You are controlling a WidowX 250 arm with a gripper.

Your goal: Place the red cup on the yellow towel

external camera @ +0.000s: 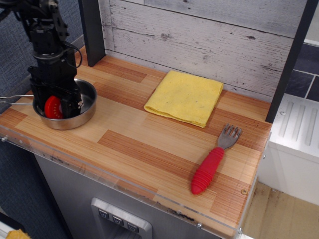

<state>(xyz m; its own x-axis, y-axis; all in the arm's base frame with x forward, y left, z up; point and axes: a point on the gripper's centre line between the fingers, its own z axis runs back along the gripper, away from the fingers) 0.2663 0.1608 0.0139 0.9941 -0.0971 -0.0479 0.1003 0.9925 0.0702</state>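
The red cup [53, 108] lies in the steel pan [87, 112] at the left end of the wooden counter, and only its left part shows. My black gripper [65, 103] is lowered into the pan, right at the cup and covering its right side. The frames do not show how the jaws stand or whether they grip the cup. The yellow towel [185, 96] lies folded and flat near the back wall, in the middle of the counter, well to the right of the pan.
A red-handled metal fork [212, 164] lies near the right front edge. A dark post [92, 31] stands behind the pan and another [290, 62] at the right end. The pan's thin wire handle [14, 98] sticks out to the left.
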